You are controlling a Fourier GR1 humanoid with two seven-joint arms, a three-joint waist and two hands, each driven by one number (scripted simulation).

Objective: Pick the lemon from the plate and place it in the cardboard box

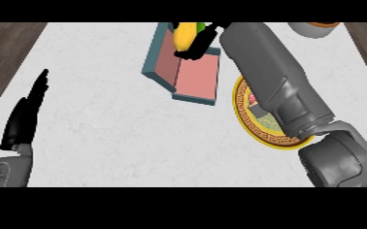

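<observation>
- The right hand [203,40] is curled round the lemon [184,35], its black fingers wrapped over the fruit's side.
- The lemon is at the far end of the cardboard box [153,57], away from the plate [249,127], which lies partly under the right forearm.
- The left hand [25,114] rests at the left edge, its fingers straight and together.
</observation>
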